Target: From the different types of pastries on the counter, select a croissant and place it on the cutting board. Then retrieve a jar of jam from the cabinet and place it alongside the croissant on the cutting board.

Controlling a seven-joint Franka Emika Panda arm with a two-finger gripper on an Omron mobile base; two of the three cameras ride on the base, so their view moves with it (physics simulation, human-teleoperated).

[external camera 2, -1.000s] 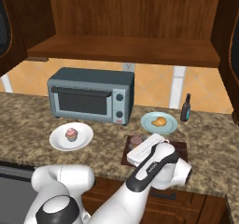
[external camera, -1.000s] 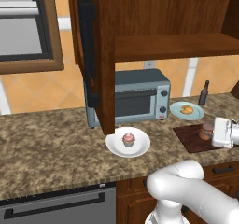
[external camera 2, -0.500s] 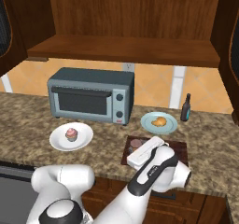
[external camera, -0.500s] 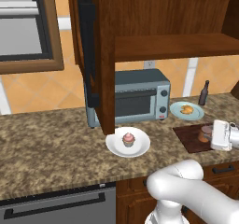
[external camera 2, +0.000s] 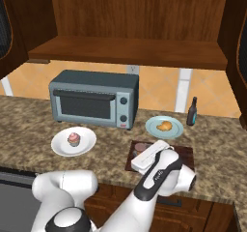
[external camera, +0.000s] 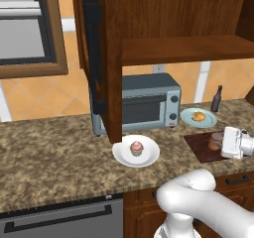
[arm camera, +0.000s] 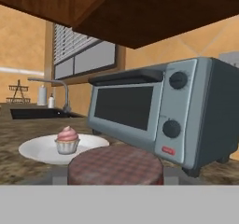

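Right base view shows us the croissant (external camera 2: 165,126) on its plate (external camera 2: 153,130) at centre right, off the board (external camera 2: 187,152), while fingers (arm camera: 59,175) clamp the jar (arm camera: 115,164) on that board, so we judge only the croissant remains to be moved.

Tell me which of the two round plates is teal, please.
The plate holding the croissant, beside the dark bottle. The other plate, with the pink cupcake, is white.
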